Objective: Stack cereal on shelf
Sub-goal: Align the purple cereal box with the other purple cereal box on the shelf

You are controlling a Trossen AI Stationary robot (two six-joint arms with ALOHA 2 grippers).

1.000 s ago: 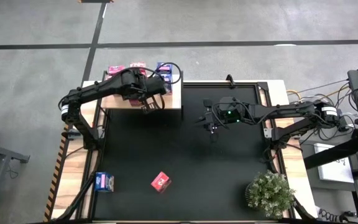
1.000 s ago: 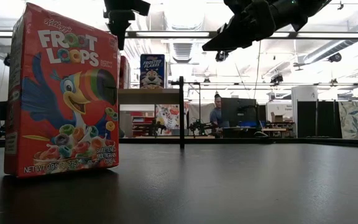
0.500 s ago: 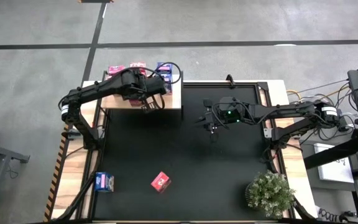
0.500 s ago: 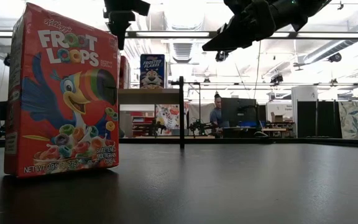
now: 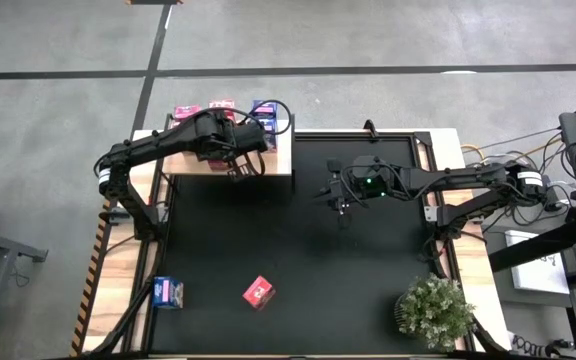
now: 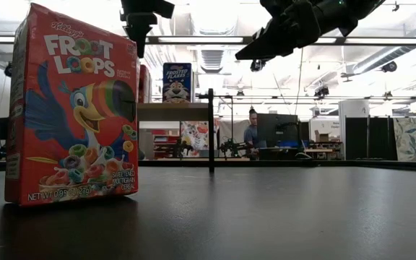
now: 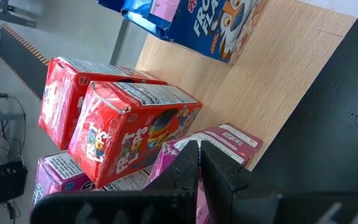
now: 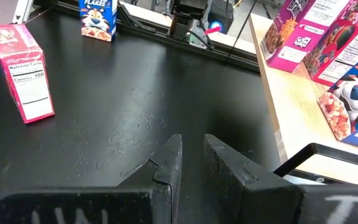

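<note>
Open mat (image 5: 368, 260) between boxes (image 5: 259, 291), probably.

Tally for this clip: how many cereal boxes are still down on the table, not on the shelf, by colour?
Red Froot Loops box: 1
Blue Frosted Flakes box: 1
Total: 2
</note>
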